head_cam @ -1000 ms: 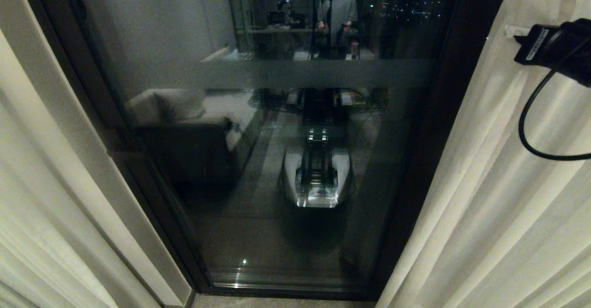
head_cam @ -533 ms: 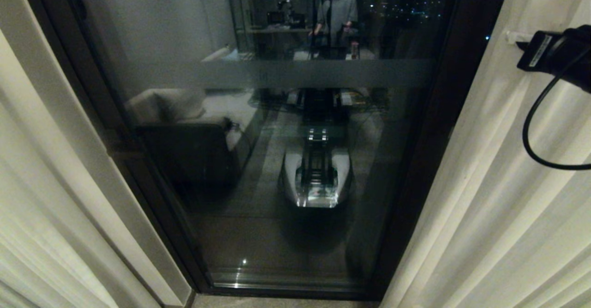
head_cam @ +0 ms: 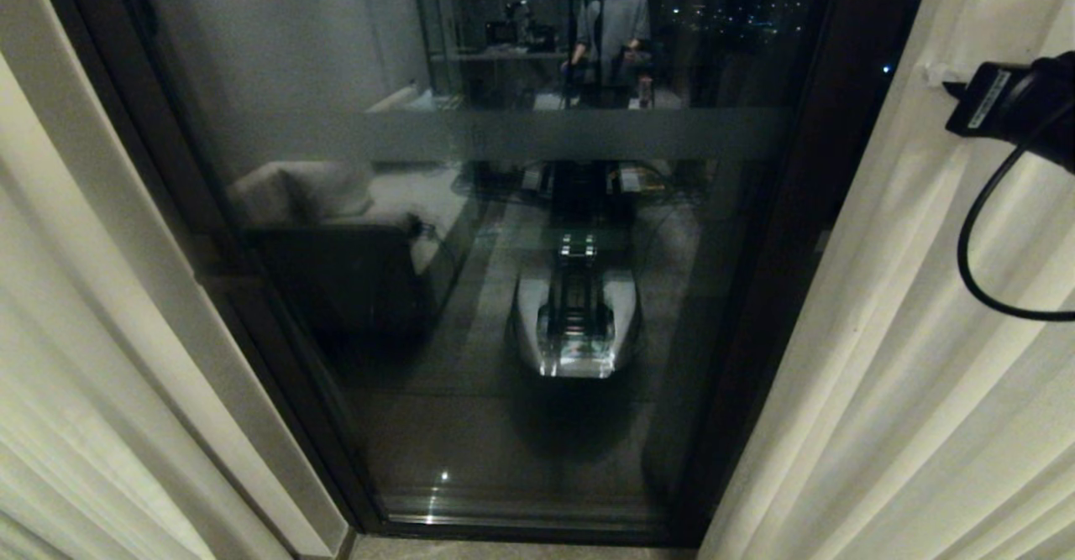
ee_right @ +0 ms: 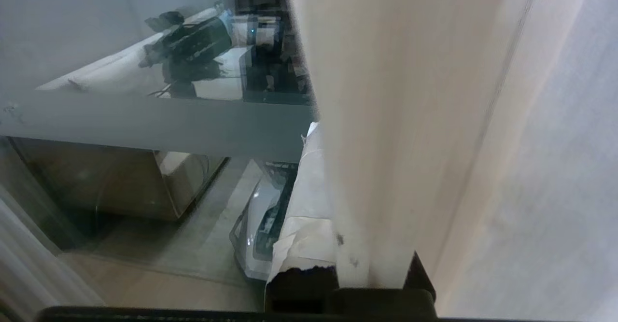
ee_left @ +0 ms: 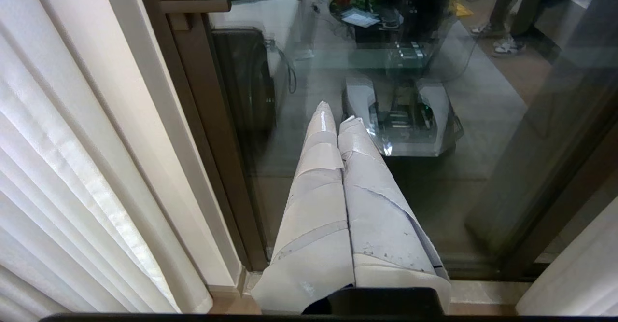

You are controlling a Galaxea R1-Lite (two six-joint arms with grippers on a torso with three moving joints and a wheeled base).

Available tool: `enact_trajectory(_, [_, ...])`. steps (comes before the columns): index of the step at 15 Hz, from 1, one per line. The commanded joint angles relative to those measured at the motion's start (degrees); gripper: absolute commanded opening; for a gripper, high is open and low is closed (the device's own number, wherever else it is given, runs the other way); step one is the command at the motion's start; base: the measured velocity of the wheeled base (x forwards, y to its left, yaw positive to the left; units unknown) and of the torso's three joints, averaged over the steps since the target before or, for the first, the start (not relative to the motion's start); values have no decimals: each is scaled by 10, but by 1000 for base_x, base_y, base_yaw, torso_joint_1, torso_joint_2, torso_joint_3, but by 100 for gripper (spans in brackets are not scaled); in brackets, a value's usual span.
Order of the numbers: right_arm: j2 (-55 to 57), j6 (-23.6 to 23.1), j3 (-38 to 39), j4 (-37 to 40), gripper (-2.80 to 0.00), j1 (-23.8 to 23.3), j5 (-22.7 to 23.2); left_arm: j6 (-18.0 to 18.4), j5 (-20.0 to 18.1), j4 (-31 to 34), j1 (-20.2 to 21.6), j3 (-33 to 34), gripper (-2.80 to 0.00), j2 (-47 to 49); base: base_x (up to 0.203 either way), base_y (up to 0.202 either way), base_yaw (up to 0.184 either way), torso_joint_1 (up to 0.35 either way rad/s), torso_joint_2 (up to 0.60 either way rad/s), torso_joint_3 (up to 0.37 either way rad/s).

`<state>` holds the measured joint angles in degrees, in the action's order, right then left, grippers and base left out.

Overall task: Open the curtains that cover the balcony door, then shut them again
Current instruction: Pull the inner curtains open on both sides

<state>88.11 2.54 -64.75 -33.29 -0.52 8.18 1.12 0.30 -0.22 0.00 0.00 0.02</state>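
The balcony door (head_cam: 470,291) fills the middle of the head view, dark glass with a frosted band (head_cam: 571,133), uncovered between the two curtains. The left curtain (head_cam: 67,375) hangs bunched at the left, the right curtain (head_cam: 882,333) at the right. My right gripper (head_cam: 934,73) is high at the right, shut on that panel's inner edge; in the right wrist view a fold of the cream fabric (ee_right: 386,119) runs between the taped fingers (ee_right: 309,182). My left gripper (ee_left: 336,114) is shut and holds nothing, low before the glass beside the left curtain (ee_left: 72,167).
The dark door frame (head_cam: 806,249) stands just left of the right curtain's edge. A brown door handle (ee_left: 193,6) sits on the left frame. The glass reflects my base (head_cam: 578,325), a sofa (head_cam: 336,207) and a standing person (head_cam: 617,14). A black cable (head_cam: 974,232) loops off my right arm.
My right gripper has moved a little to the right and slightly down with the curtain edge in it, baring more of the dark door frame. The left arm has not moved.
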Motion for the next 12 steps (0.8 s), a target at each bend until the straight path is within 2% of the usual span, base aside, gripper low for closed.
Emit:
enact_trajectory(1, [-16, -1, 23, -3, -280, 0, 1, 0, 0, 0, 0, 0, -280, 0, 0, 0, 0, 0, 0, 0])
enact_trajectory(12, [-19, -3, 31, -3, -280, 1, 1, 0, 0, 0, 0, 0, -280, 0, 0, 0, 0, 0, 0, 0])
